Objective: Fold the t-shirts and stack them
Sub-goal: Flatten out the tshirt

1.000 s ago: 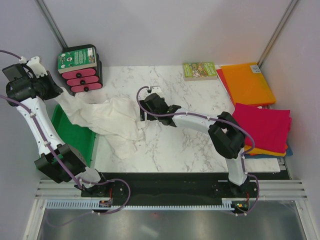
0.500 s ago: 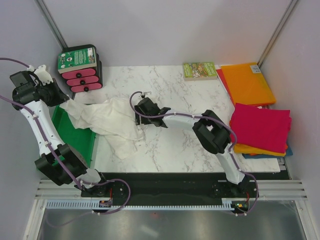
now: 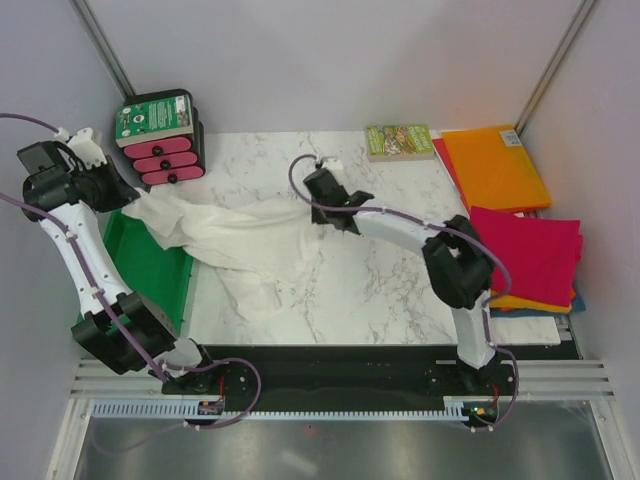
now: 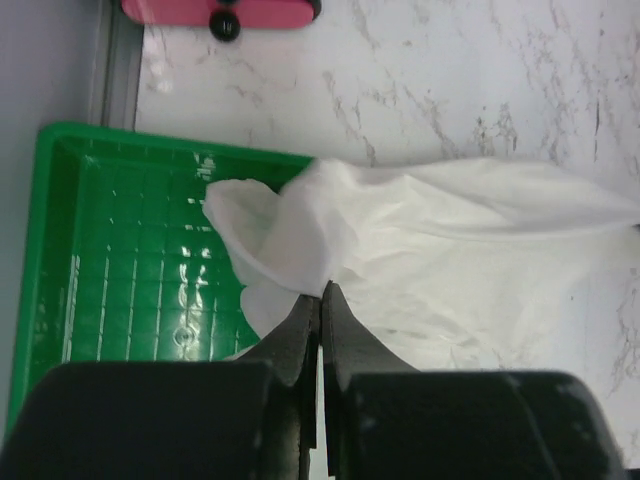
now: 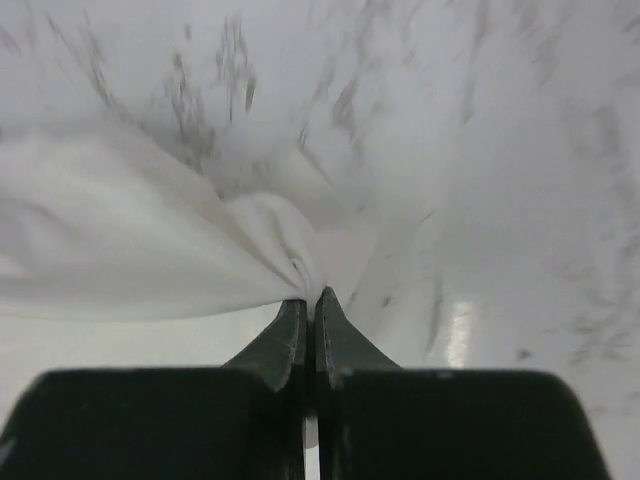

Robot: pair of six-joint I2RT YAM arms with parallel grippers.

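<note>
A thin, wrinkled white t-shirt (image 3: 240, 240) hangs stretched across the left half of the marble table. My left gripper (image 3: 128, 195) is shut on its left end over the green tray; the wrist view shows the cloth (image 4: 450, 260) bunched at the closed tips (image 4: 321, 288). My right gripper (image 3: 312, 205) is shut on the shirt's right edge near the table's middle, with cloth (image 5: 130, 250) pinched at its tips (image 5: 311, 295). A folded magenta t-shirt (image 3: 525, 250) lies on an orange one (image 3: 500, 298) and a blue one (image 3: 530, 308) at the right edge.
A green tray (image 3: 150, 270) sits at the table's left side, partly under the shirt. A black case with pink inserts (image 3: 160, 140) stands at the back left. A small green-covered book (image 3: 398, 140) and a flat orange rectangle (image 3: 495, 165) lie at the back right.
My right gripper has shut on the white shirt's edge and moved back and to the right, drawing the cloth out between both grippers. The left gripper has barely moved.
</note>
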